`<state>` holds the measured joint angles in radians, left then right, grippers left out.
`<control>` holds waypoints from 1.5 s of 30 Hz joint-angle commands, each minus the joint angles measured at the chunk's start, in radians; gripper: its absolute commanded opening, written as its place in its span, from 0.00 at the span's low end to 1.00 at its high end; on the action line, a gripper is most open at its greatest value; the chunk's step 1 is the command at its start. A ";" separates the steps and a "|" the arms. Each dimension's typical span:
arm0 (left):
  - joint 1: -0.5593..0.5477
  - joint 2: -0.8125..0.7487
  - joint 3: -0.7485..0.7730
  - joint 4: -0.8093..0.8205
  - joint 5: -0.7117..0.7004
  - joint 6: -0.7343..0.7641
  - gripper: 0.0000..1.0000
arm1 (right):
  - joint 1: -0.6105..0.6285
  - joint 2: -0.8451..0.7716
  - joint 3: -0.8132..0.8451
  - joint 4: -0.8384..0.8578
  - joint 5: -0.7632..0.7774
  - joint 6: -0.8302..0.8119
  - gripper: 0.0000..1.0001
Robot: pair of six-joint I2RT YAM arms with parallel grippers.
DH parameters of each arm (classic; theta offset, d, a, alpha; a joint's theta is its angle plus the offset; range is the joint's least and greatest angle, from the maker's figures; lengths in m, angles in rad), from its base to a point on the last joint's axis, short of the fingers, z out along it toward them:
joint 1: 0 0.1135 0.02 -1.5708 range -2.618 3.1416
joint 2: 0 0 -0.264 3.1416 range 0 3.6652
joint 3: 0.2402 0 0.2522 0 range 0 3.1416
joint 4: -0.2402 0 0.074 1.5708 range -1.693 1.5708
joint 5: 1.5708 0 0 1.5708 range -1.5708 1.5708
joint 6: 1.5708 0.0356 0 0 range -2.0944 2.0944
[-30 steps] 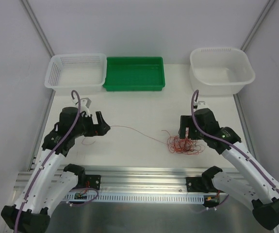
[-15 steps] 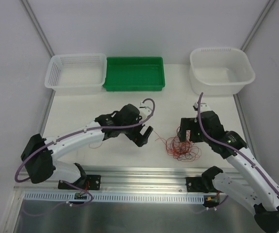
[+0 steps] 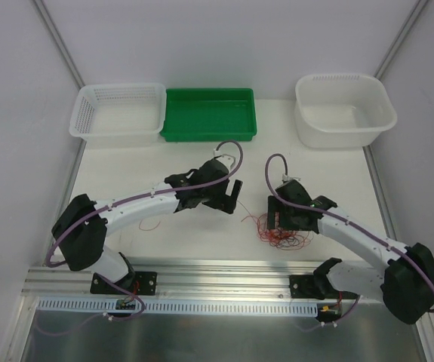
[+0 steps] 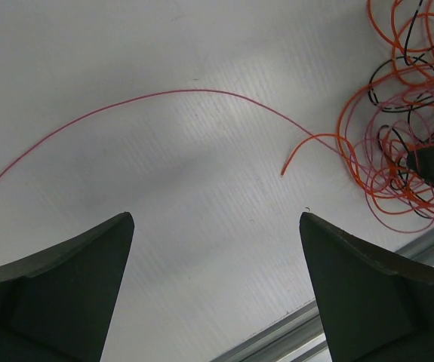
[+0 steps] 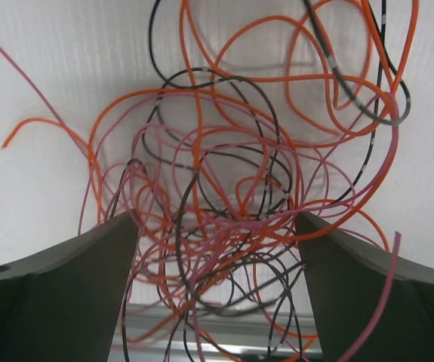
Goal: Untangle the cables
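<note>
While my left tool (image 4: 217, 249) hangs over the bench (image 3: 201, 162) with its jaws wide apart, a single pinkish strand (image 4: 164, 94) curves across the surface ahead of it into the cables (image 3: 283, 232). They lie as a loose orange, pink and black tangle near the bench's front edge. My right tool (image 5: 213, 256) sits directly over that tangle, jaws spread, with loops lying between them.
</note>
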<state>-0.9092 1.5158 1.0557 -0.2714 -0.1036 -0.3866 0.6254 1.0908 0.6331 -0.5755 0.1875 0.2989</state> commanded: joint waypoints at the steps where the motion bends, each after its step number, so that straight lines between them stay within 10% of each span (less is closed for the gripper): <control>1: -0.005 -0.058 -0.045 0.014 -0.123 -0.165 0.93 | 0.026 0.093 -0.006 0.144 0.043 0.068 0.88; 9: -0.005 -0.149 -0.118 0.012 -0.183 -0.306 0.93 | 0.100 0.097 0.085 0.201 0.073 -0.035 0.02; 27: -0.005 -0.161 -0.094 0.119 -0.148 -0.591 0.89 | 0.151 -0.161 0.060 0.322 0.072 -0.061 0.01; 40: -0.005 -0.333 -0.566 0.910 0.188 0.313 0.96 | 0.151 -0.138 0.257 0.134 -0.055 -0.230 0.01; 45: -0.005 -0.329 -0.576 0.931 0.399 0.459 0.94 | 0.151 -0.150 0.324 0.083 -0.138 -0.274 0.01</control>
<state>-0.9092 1.2030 0.4664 0.4751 0.1078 -0.1070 0.7712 0.9604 0.8967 -0.4480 0.1211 0.0818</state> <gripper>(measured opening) 0.944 0.050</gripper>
